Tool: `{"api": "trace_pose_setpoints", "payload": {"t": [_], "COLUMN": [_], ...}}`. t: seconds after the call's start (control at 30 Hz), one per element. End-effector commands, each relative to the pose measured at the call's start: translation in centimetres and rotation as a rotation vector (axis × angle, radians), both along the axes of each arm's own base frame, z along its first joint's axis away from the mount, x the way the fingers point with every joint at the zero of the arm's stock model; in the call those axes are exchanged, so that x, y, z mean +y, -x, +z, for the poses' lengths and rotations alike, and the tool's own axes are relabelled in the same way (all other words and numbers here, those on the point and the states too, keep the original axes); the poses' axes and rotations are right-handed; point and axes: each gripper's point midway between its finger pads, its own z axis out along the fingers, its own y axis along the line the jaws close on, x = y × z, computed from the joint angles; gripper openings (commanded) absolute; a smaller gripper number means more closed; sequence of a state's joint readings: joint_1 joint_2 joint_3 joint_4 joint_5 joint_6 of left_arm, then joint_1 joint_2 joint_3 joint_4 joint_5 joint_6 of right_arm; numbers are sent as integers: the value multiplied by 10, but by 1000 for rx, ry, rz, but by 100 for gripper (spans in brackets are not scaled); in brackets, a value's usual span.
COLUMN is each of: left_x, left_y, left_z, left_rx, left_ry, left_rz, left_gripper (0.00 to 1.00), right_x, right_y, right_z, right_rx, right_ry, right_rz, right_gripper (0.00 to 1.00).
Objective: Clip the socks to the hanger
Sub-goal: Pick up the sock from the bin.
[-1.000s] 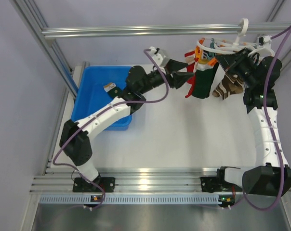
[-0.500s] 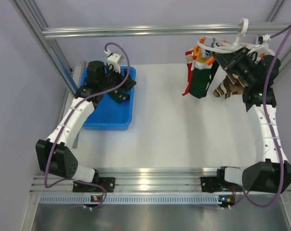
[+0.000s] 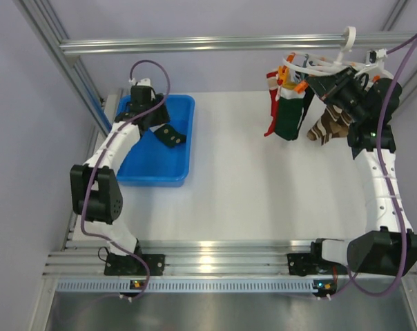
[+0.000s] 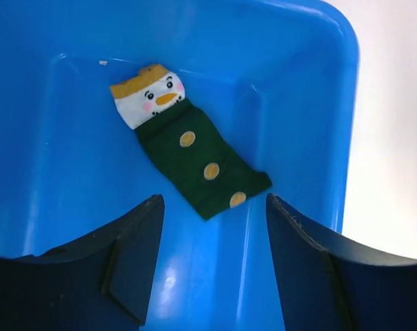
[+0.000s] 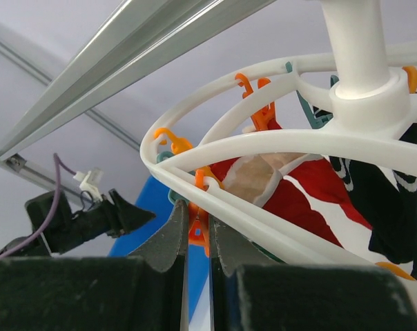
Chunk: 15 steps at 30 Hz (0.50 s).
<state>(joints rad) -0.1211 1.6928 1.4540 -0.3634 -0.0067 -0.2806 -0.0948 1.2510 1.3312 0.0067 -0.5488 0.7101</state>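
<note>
Socks, red and dark green, dangle from the hanger, which hooks over the top rail at the far right. A brown striped sock hangs beside them. A green snowman sock lies flat in the blue bin on the worktop. The right gripper is pinched nearly closed on an orange peg of the ring. The left gripper hovers above the snowman sock, spread wide and empty.
</note>
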Motion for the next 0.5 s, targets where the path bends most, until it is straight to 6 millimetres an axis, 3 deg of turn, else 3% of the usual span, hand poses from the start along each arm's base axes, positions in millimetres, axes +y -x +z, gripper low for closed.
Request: {"api": "trace_pose_setpoints", "payload": {"t": [0.0,0.03,0.07,0.13,0.2,0.47], "left_x": [14,16,21,25,29,24], "left_y": [-35,-42,-48,-58,-67,-100], "left_z": [-7,-7,-25,-34,-56,-104], "left_rx": [-48,-54,-29,-30,-5,17], "left_ry": [17,17,7,-3,-19,-26], "left_rz": [284,310,351,388,419,416], "left_gripper": [66,66,66,66,66,67], "right_x": [9,8,8,7,6,5], "right_y": [9,9,9,8,8,4], "right_z": [39,41,40,40,39,39], "right_rx": [-114,-120,-112,-112,-108,-108], "right_ry": [17,22,26,39,45,56], "right_rz": [46,40,37,29,25,20], "right_gripper": [0,0,0,0,0,0]}}
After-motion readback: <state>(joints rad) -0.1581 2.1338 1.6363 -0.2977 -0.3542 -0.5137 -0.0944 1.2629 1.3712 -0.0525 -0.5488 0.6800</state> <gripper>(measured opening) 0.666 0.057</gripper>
